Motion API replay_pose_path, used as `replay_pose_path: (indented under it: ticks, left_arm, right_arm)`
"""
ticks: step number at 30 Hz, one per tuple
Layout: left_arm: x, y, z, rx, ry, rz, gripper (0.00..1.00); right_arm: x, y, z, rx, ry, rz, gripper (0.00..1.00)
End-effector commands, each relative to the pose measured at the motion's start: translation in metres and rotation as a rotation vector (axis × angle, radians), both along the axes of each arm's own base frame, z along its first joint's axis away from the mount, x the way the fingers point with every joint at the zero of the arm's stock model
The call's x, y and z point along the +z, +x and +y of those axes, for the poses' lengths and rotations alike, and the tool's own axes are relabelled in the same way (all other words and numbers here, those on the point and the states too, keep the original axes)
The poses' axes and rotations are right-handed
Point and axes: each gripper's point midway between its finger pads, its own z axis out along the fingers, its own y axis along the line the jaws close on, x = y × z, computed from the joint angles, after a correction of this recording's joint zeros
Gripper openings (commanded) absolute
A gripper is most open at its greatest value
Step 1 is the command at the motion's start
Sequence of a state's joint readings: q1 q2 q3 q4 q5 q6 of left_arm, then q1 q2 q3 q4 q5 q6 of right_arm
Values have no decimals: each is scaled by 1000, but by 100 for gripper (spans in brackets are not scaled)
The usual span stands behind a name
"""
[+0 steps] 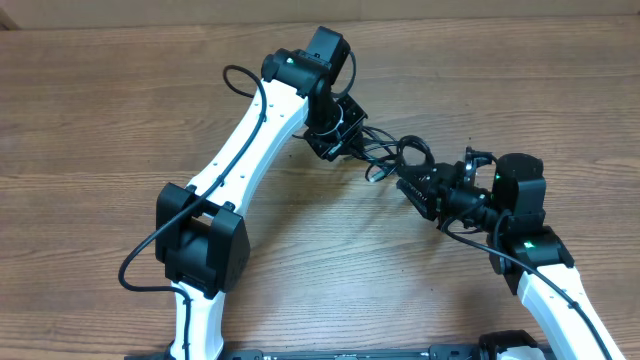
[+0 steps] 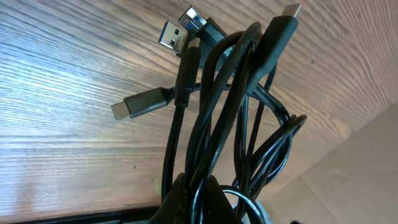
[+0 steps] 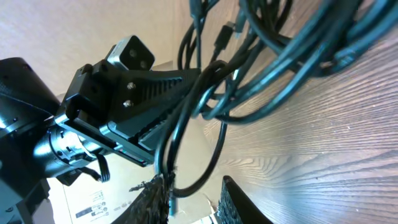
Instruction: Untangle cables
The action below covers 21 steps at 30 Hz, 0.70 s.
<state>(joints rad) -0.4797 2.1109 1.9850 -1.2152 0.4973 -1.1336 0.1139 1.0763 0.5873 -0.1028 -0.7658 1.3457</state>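
Counter (image 1: 100, 100) matt brown wood grain with faint sheen, cables (image 2: 217, 106) smooth glossy black plastic sheath, plug tips (image 2: 171, 36) bright bare metal, arm shells (image 1: 250, 140) smooth white plastic.

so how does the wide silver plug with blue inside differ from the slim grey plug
The wide silver plug is boxy, with blue inside; the slim grey plug is narrow and flat-tipped. The silver plug sits higher, beside a second silver plug; the grey plug sticks out alone, lower. Both end black cables.
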Motion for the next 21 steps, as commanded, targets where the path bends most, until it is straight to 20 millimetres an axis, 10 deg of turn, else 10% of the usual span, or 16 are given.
replay_pose_path:
  ticks: [1, 21]
  left_arm:
    - [4, 6, 3, 81, 19, 18, 4]
    - [2, -20, 9, 295, 67, 263, 4]
  right_arm:
    - [7, 4, 0, 25, -56, -93, 30]
    - [41, 10, 8, 169, -181, -516, 40]
